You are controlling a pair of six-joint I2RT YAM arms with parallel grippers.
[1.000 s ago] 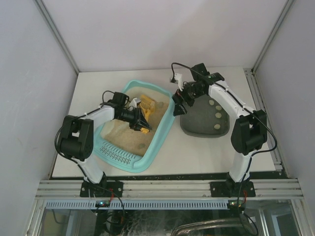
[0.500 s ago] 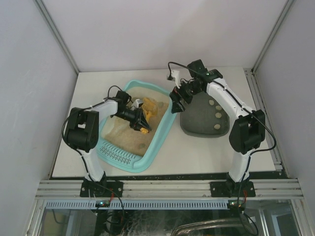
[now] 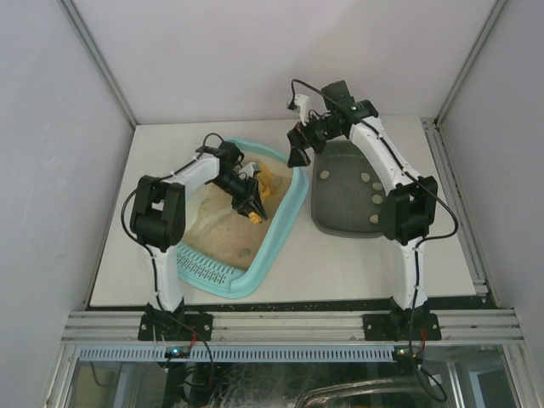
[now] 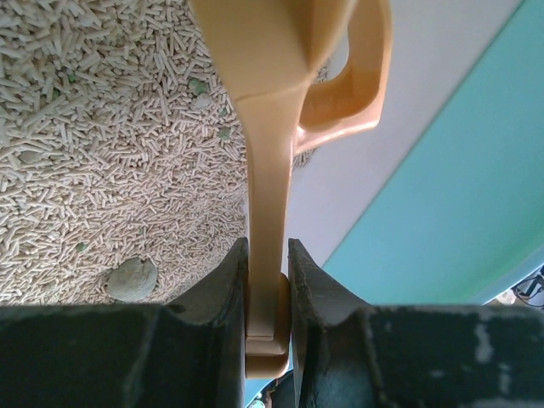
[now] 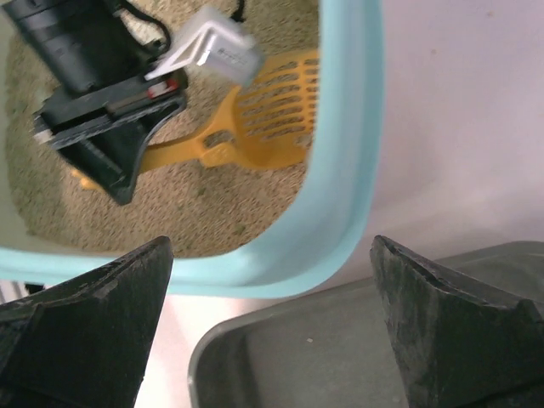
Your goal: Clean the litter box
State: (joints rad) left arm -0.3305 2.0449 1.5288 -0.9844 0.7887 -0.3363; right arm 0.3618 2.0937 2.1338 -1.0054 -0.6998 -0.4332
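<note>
Litter box [image 3: 279, 238]: big light turquoise rectangular plastic tray, rounded corners, lying flat on the worktop [image 3: 340, 263] left of centre, skewed diagonally, slotted grate [image 3: 204, 268] at its near-left end, filled with tan pellet litter [image 3: 217, 229], small greyish clump [image 3: 245, 252] on top.

grey tray [image 3: 340, 214] on table [image 3: 340, 272] | pale lumps [image 3: 375, 198] inside

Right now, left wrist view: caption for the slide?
Left gripper shut on yellow scoop handle above pellet litter, one grey clump nearby.
</note>
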